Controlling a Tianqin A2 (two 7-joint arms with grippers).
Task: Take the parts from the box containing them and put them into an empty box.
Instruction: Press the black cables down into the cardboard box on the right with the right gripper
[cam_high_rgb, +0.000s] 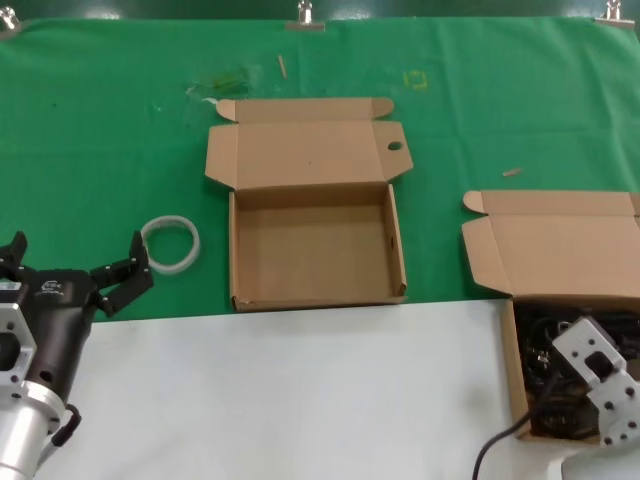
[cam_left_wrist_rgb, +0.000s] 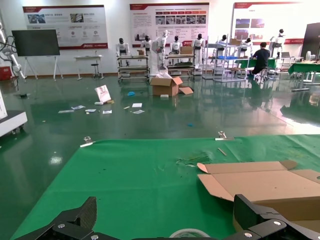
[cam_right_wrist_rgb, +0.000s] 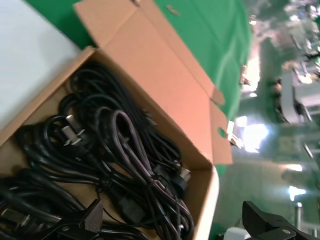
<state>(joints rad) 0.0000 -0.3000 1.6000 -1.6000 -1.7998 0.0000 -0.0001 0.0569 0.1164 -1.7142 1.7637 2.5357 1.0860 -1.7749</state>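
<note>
Two cardboard boxes lie open on the table. The empty box (cam_high_rgb: 315, 245) sits in the middle on the green cloth (cam_high_rgb: 100, 130), its lid (cam_high_rgb: 305, 150) folded back with one oval hole (cam_high_rgb: 394, 146) near a corner. The full box (cam_high_rgb: 520, 370) is at the right, half on the white surface (cam_high_rgb: 280, 400), its lid flap (cam_high_rgb: 550, 240) open toward the far side. Inside it the cords (cam_right_wrist_rgb: 115, 160) form one black tangled heap; the loops overlap too much to count, though at least two plug ends show.

The right gripper (cam_right_wrist_rgb: 175, 222) hangs over the full box, above the cords, with its fingers spread wide and nothing between them. The left gripper (cam_high_rgb: 75, 270) waits at the near left edge, also spread wide and holding nothing, just beside one white ring (cam_high_rgb: 170, 243) of tubing on the cloth.
</note>
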